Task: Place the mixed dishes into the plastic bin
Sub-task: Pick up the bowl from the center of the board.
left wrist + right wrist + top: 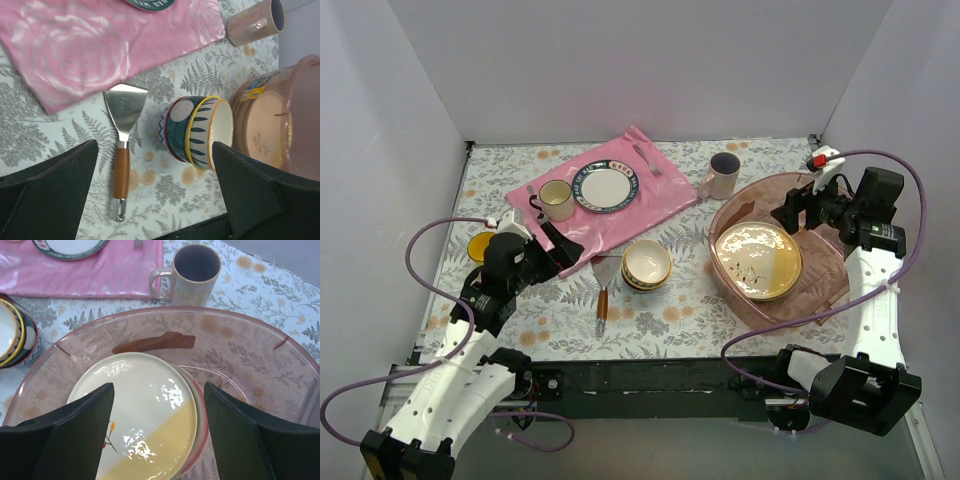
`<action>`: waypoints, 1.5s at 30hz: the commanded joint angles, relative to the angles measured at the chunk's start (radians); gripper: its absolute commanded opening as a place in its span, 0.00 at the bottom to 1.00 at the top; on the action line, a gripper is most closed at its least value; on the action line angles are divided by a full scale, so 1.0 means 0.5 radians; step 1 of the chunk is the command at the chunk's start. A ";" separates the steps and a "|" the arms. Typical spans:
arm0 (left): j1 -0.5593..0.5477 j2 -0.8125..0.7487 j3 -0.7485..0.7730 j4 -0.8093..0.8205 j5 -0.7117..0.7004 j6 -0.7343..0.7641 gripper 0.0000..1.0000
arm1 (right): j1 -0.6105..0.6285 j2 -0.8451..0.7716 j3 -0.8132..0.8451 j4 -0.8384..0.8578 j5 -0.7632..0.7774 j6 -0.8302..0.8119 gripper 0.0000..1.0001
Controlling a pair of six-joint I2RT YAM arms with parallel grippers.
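The plastic bin [820, 272] sits on the right side of the flowered table [690, 310] and holds a stack of plates [757, 260]. The top one is cream and yellow with a small sprig, and a pink-rimmed plate shows under its edge. The right end effector [158, 386] hovers over this stack inside the bin's rim, its fingers apart with nothing between them.

A pinkish mug [724, 175] with a dark purple inside stands upright on the table just beyond the bin's far rim, near the right corner of the pink mat [650, 215]. A stack of bowls [646, 265], cream inside with yellow rims and dark patterned sides, stands left of the bin. A spatula [604, 290] with a steel blade and wooden handle lies just left of the bowls. The left end effector [155, 144] hangs above the mat's near corner, spread wide and empty. A yellow bowl [480, 246] sits at the far left, partly hidden behind the left arm.

On the mat rest a cream mug [556, 199], a white plate with a dark blue rim [607, 188] and a fork [645, 160].
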 commanded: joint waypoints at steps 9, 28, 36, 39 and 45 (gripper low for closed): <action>0.019 0.044 0.288 0.062 0.400 -0.262 0.98 | 0.004 -0.035 -0.019 0.338 -0.497 0.447 0.83; 0.019 -0.023 0.406 -0.200 -0.512 0.225 0.98 | 0.004 -0.091 -0.037 0.730 -0.767 0.699 0.99; 0.019 -0.057 0.396 -0.181 -0.484 -0.006 0.98 | 0.008 -0.121 -0.294 0.856 -1.025 0.711 0.98; 0.019 -0.029 0.372 -0.157 -0.475 -0.052 0.98 | 0.008 -0.152 -0.368 0.853 -1.031 0.674 0.98; 0.028 0.078 0.366 -0.083 -0.270 -0.153 0.98 | 0.008 -0.189 -0.411 0.825 -1.031 0.600 0.98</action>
